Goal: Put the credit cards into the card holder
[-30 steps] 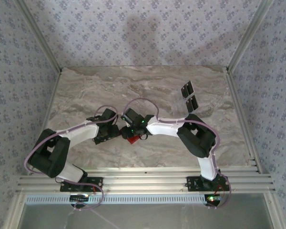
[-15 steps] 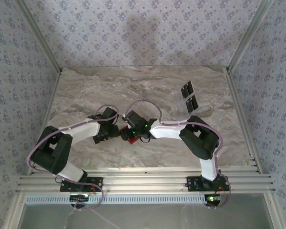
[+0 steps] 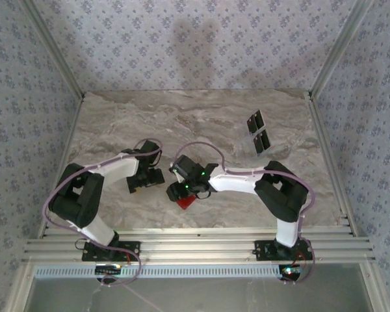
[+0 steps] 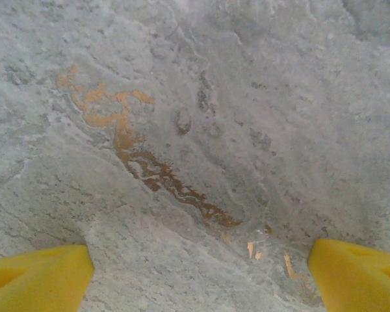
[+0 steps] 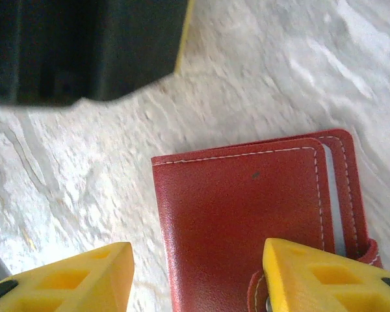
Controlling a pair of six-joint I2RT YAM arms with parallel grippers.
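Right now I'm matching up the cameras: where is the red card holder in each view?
Top external: card holder low centre on the marble table, at the right gripper.
Right wrist: card holder lower right, partly under one yellow finger.
Left wrist: marble table with an orange vein, yellow fingers at the bottom corners.
Shared landmark: the marble table.

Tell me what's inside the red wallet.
The wallet lies folded over; just a grey strip of lining peeks out at one edge. Folded so, it hides its pockets and whatever they hold.
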